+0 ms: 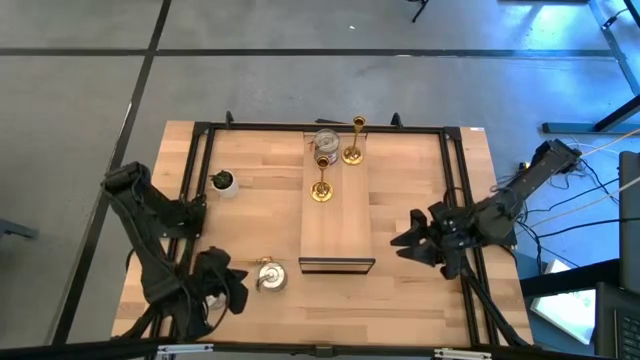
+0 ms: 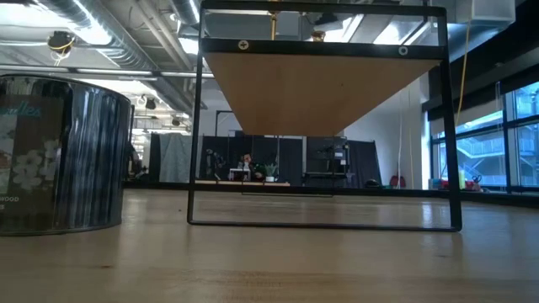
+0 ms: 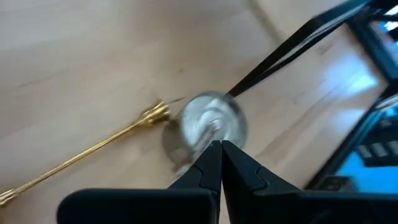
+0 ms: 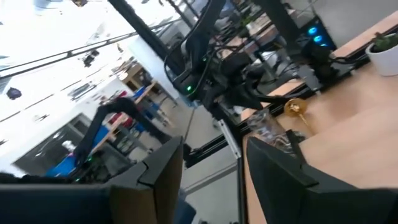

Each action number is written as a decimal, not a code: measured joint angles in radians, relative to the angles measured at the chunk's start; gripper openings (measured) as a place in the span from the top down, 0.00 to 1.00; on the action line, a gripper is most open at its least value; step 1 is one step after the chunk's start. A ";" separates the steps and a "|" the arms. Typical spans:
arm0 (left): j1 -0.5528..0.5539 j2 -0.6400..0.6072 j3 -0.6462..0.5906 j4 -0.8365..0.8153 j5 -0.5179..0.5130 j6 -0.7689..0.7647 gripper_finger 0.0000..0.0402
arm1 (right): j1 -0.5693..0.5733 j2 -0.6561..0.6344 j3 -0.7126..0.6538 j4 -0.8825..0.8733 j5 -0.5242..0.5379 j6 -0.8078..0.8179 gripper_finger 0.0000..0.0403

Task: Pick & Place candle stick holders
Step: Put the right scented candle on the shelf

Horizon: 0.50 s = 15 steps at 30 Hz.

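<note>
Pale butcher-block desk (image 1: 400, 290), black frame around it, and down by the near edge left of centre sits a squat silvery cup (image 1: 270, 277) with a slim gold stick (image 3: 81, 155) lying flat beside it. Left claw (image 3: 221, 152) hangs left of that cup, fingers pressed together — they must spread before any descent, and wide enough to clear the stick. Best to leave the cup alone and go for the gold stick, which looks ready to roll. Other holders already stand on the far end of the wooden board (image 1: 338, 225). Right claw (image 1: 405, 240) waits spread near the right edge, close to the board — plenty of room, I'd judge.
</note>
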 joint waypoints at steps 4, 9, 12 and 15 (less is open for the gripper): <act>-0.015 0.002 -0.046 0.000 -0.010 0.002 1.00 | 0.010 0.063 0.000 0.069 0.050 0.004 0.55; -0.032 0.003 -0.151 0.000 0.110 -0.003 1.00 | 0.032 0.151 0.000 0.156 0.102 0.009 0.55; -0.020 0.004 -0.222 0.011 0.183 -0.023 1.00 | 0.039 0.196 0.000 0.211 0.133 0.031 0.55; 0.020 0.004 -0.259 0.033 0.136 -0.020 1.00 | 0.039 0.231 0.000 0.261 0.144 0.031 0.55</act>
